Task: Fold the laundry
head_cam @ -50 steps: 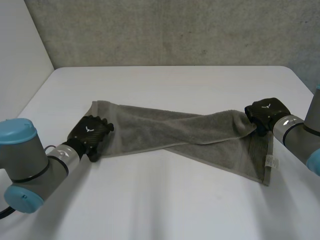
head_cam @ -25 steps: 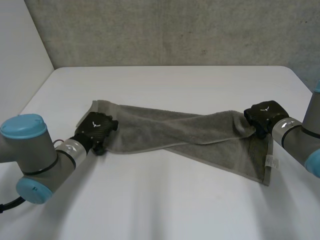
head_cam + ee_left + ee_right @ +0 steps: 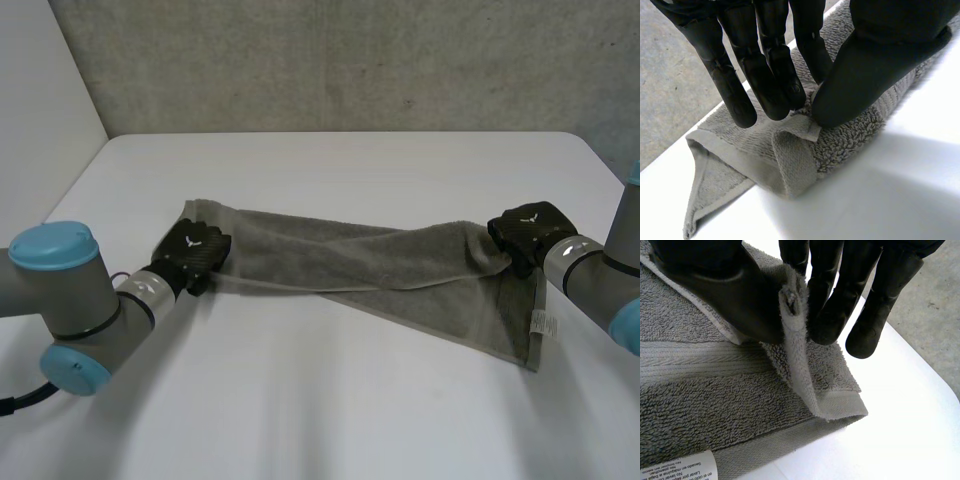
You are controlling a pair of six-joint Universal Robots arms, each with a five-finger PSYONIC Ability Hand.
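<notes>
Both ends of a grey towel are pinched as it lies stretched across the middle of the white bench.
The left hand nips a doubled-over edge at its end of the towel between thumb and fingers. The right hand clamps a raised ridge of cloth the same way at the end that carries the care label. Gripping both ends probably lets the arms hold the cloth taut and lay the upper layer over the lower. That upper layer lies askew, so the lengthwise fold looks unfinished, its edges not yet squared.
</notes>
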